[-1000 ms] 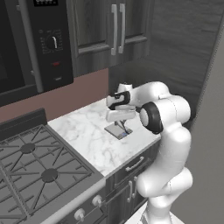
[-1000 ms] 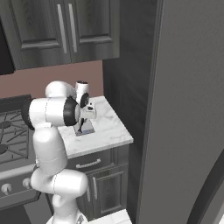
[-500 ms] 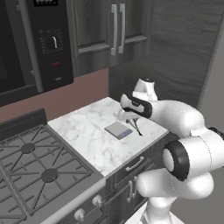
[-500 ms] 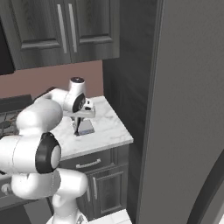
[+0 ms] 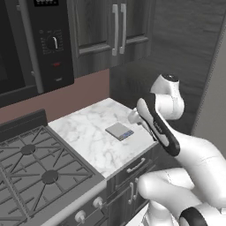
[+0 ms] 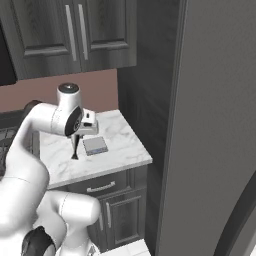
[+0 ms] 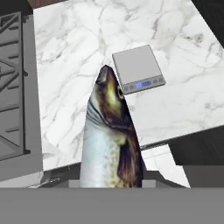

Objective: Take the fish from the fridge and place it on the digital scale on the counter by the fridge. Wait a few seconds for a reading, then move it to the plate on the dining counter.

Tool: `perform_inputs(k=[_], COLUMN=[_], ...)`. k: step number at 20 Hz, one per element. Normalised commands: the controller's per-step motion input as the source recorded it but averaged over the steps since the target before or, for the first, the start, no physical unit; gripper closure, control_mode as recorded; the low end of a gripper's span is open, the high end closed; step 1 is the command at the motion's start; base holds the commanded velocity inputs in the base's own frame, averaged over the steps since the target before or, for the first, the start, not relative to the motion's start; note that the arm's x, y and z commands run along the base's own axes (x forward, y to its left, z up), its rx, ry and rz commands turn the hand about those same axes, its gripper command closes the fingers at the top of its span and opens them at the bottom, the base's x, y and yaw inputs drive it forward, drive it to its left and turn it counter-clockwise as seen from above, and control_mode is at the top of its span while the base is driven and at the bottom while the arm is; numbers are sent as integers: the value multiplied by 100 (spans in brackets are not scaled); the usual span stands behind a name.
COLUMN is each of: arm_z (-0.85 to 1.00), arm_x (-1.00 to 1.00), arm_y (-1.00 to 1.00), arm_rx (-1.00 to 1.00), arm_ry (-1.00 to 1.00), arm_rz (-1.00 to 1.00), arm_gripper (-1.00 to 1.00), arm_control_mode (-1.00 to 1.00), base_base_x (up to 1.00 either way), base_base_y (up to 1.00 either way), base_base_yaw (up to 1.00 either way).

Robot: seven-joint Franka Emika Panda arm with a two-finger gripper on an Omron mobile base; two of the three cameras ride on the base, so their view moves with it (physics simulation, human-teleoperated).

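So the gripper (image 6: 75,140) is pinching the fish (image 7: 111,140) head-down, hanging just beside the scale (image 7: 138,69), presumably carrying it off toward the plate.

The counter (image 5: 88,132) is open marble all round the digital scale (image 5: 119,131), which lies flat and low near its right end. Right of it the fridge (image 6: 210,125) rises as a tall wall, and dark upper cabinets (image 5: 110,31) hang over the far side. The stove (image 5: 35,167) borders the left. The fish (image 7: 111,140) hangs head-down from the gripper (image 6: 75,145) above the marble, just beside the scale.
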Motion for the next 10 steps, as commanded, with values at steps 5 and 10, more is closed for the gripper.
perform_inputs(k=[5, 10], arm_z=[68, 11], arm_x=[-100, -59], arm_y=[0, 0], arm_rx=[0, 0], arm_ry=[-4, -12], arm_rz=[4, 2], arm_gripper=[100, 100], arm_control_mode=[-100, -100], base_base_x=[0, 0], base_base_y=[0, 0], base_base_yaw=[0, 0])
